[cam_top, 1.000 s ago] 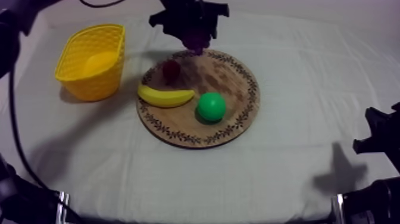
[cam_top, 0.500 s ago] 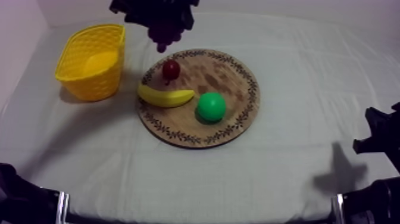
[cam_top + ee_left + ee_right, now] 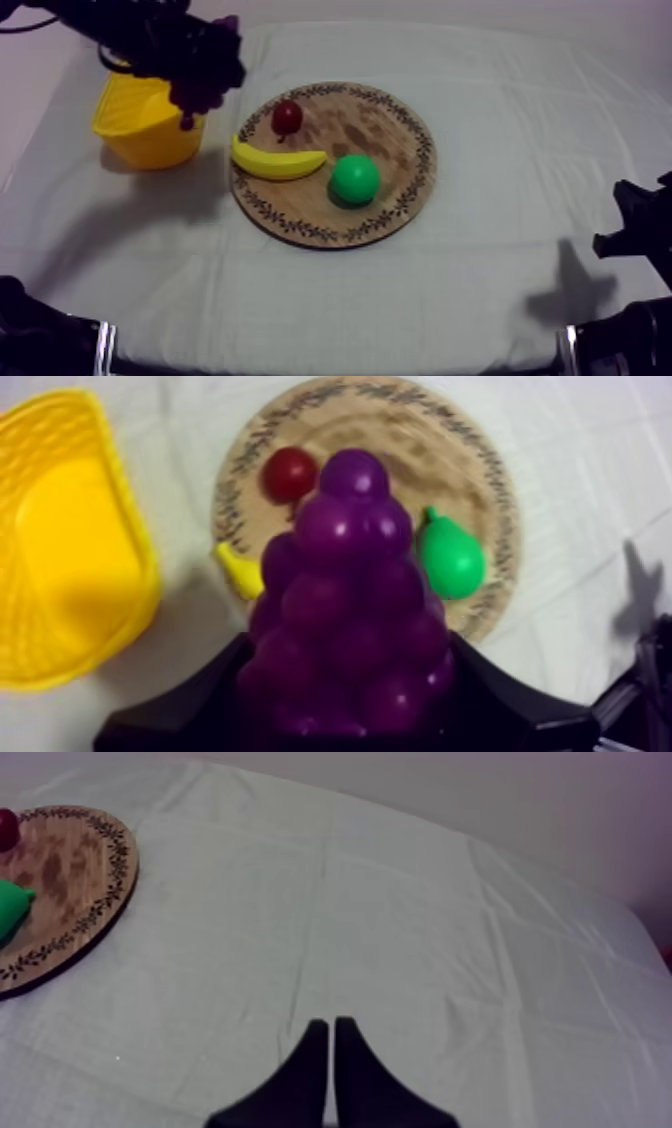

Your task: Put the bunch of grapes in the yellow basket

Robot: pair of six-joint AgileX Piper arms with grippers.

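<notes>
Top view: the left arm and the bunch of grapes smear into one dark blur. Cannot tell where the left gripper ends and the fruit begins. Together they cover the yellow basket at its far rim and most of its inside.

Left wrist view: the grapes hide the middle of the wooden board, the gripper's fingertips, and all of the banana but one end. The basket is cut by the edge.

Right wrist view: the pear and the small red fruit are slivers at the edge. The board is partly cut off.
</notes>
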